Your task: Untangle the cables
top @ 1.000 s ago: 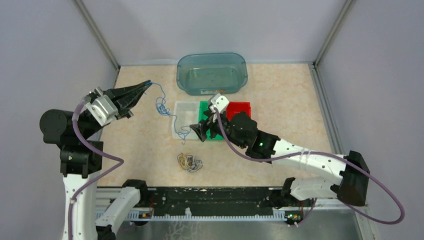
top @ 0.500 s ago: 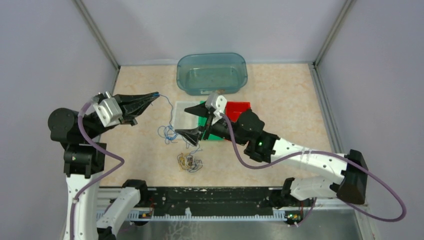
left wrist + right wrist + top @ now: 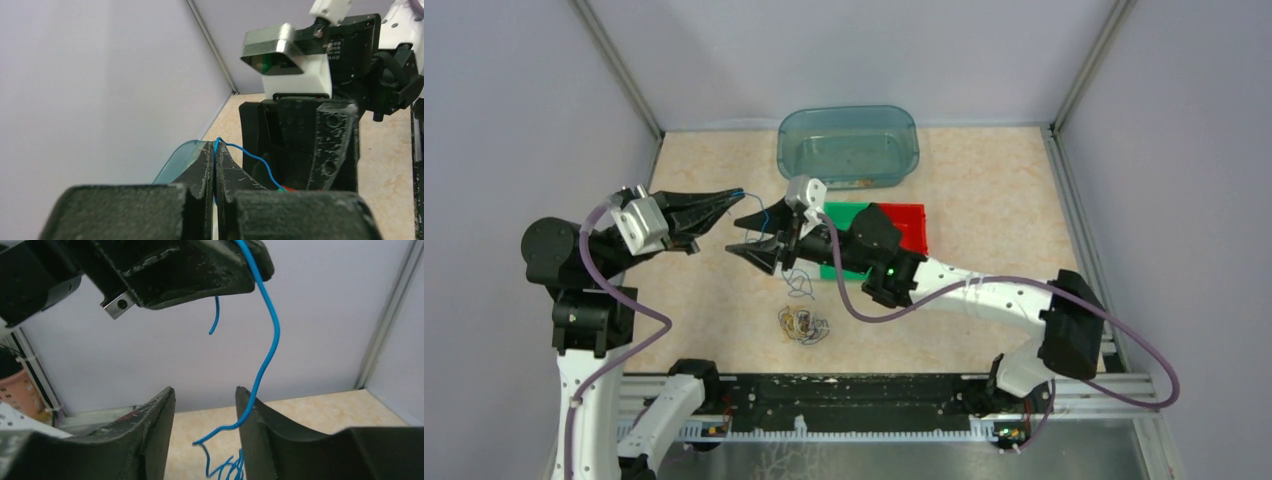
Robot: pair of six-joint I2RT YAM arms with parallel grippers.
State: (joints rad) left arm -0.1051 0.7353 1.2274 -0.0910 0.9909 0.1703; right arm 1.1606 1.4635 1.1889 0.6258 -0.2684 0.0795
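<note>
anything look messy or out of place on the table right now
Yes. A small knot of thin cables lies tangled on the table near its front edge. One blue cable hangs in the air, pinched in the left gripper, its curly tail trailing down. Nothing looks spilled or damaged.

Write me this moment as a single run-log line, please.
left gripper: jaws shut on blue cable, raised | right gripper: jaws open, not gripping it | other cables: tangled on table

The right gripper [image 3: 734, 232] has swung from the centre of the frame leftward, right up to the left gripper [image 3: 738, 193], which has dropped slightly; the blue wire [image 3: 798, 284], earlier strung between them, now dangles slack through the right one's parted fingers
</note>
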